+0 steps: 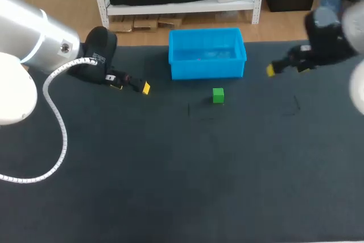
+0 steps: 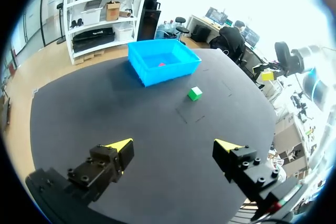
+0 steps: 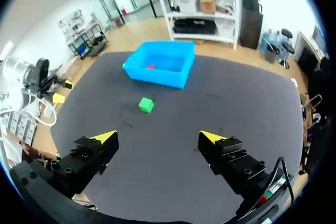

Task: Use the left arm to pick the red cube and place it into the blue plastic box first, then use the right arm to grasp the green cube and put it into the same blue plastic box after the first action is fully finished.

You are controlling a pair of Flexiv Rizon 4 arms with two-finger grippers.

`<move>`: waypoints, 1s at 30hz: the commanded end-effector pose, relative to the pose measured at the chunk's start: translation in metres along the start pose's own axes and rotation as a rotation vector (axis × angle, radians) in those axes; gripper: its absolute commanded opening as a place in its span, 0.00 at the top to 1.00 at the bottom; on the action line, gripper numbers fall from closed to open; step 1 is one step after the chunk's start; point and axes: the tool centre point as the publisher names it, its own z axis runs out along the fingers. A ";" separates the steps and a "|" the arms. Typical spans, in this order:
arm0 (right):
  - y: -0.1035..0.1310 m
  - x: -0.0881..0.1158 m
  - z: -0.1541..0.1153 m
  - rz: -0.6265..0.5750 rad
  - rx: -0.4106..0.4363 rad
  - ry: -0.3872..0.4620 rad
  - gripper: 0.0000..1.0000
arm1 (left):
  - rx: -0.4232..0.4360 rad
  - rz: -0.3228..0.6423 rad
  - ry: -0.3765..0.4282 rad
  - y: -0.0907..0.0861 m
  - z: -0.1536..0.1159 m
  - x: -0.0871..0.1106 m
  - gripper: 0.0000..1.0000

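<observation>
The left tool (image 2: 176, 145) and right tool (image 3: 163, 137) were spread apart. A small green cube (image 3: 146, 104) lay ahead of the right tool; off-centre closing might knock it away.

In the head view the box (image 1: 206, 68) stands on the table (image 1: 170, 186) at the upper middle of the frame, near the far edge. The boxed cube (image 2: 161, 64) lies inside it (both wrist views show it there). The loose cube (image 1: 218, 95) lies on the table just in front of the box. The left gripper (image 1: 139, 86) is at the upper left, left of the box. The right gripper (image 1: 274, 69) is at the upper right, right of it.
</observation>
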 end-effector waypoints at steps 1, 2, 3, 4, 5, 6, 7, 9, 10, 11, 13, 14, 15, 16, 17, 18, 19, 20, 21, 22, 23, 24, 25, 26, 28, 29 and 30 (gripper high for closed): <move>0.026 -0.012 0.037 0.001 0.216 0.047 0.00 | 0.006 0.002 -0.002 0.001 0.000 0.000 0.00; 0.029 -0.013 0.041 -0.003 0.235 0.052 0.00 | 0.006 0.002 -0.002 0.001 0.000 0.000 0.00; 0.032 -0.014 0.045 -0.005 0.250 0.059 0.00 | 0.006 0.002 -0.002 0.001 0.000 0.000 0.00; 0.034 -0.016 0.050 -0.009 0.268 0.062 0.00 | 0.006 0.002 -0.002 0.001 0.000 0.000 0.00; 0.036 -0.017 0.054 -0.013 0.287 0.064 0.00 | 0.006 0.002 -0.002 0.001 0.000 0.000 0.00; 0.038 -0.017 0.056 -0.023 0.308 0.068 0.00 | 0.006 0.002 -0.002 0.001 0.000 0.000 0.00; 0.041 -0.017 0.060 -0.030 0.316 0.076 0.00 | 0.006 0.002 -0.002 0.001 0.000 0.000 0.00; 0.045 -0.017 0.068 -0.017 0.303 0.086 0.00 | 0.006 0.002 -0.002 0.001 0.000 0.000 0.00; 0.047 -0.017 0.070 -0.026 0.309 0.098 0.00 | 0.006 0.002 -0.002 0.001 0.000 0.000 0.00; 0.047 -0.017 0.070 -0.026 0.309 0.098 0.00 | 0.006 0.002 -0.002 0.001 0.000 0.000 0.00; 0.047 -0.017 0.070 -0.026 0.309 0.098 0.00 | 0.006 0.002 -0.002 0.001 0.000 0.000 0.00; 0.047 -0.017 0.070 -0.026 0.309 0.098 0.00 | 0.006 0.002 -0.002 0.001 0.000 0.000 0.00; 0.047 -0.017 0.070 -0.026 0.309 0.098 0.00 | 0.006 0.002 -0.002 0.001 0.000 0.000 0.00; 0.047 -0.017 0.070 -0.026 0.309 0.098 0.00 | 0.006 0.002 -0.002 0.001 0.000 0.000 0.00; 0.047 -0.017 0.070 -0.026 0.309 0.098 0.00 | 0.006 0.002 -0.002 0.001 0.000 0.000 0.00; 0.047 -0.017 0.070 -0.026 0.309 0.098 0.00 | 0.006 0.002 -0.002 0.001 0.000 0.000 0.00; 0.047 -0.017 0.070 -0.026 0.309 0.098 0.00 | 0.006 0.002 -0.002 0.001 0.000 0.000 0.00; 0.047 -0.017 0.070 -0.026 0.309 0.098 0.00 | 0.006 0.002 -0.002 0.001 0.000 0.000 0.00; 0.047 -0.017 0.070 -0.026 0.309 0.098 0.00 | 0.006 0.002 -0.002 0.001 0.000 0.000 0.00; 0.047 -0.017 0.070 -0.026 0.309 0.098 0.00 | 0.006 0.002 -0.002 0.001 0.000 0.000 0.00; 0.047 -0.017 0.070 -0.026 0.309 0.098 0.00 | 0.006 0.002 -0.002 0.001 0.000 0.000 0.00; 0.047 -0.017 0.070 -0.026 0.309 0.098 0.00 | 0.006 0.002 -0.002 0.001 0.000 0.000 0.00; 0.047 -0.017 0.070 -0.026 0.309 0.098 0.00 | 0.006 0.002 -0.002 0.001 0.000 0.000 0.00; 0.047 -0.017 0.070 -0.026 0.309 0.098 0.00 | 0.006 0.002 -0.002 0.001 0.000 0.000 0.00; 0.047 -0.017 0.070 -0.026 0.309 0.098 0.00 | 0.006 0.002 -0.002 0.001 0.000 0.000 0.00; 0.047 -0.017 0.070 -0.026 0.309 0.098 0.00 | 0.006 0.002 -0.002 0.001 0.000 0.000 0.00; 0.047 -0.017 0.070 -0.026 0.309 0.098 0.00 | 0.006 0.002 -0.002 0.001 0.000 0.000 0.00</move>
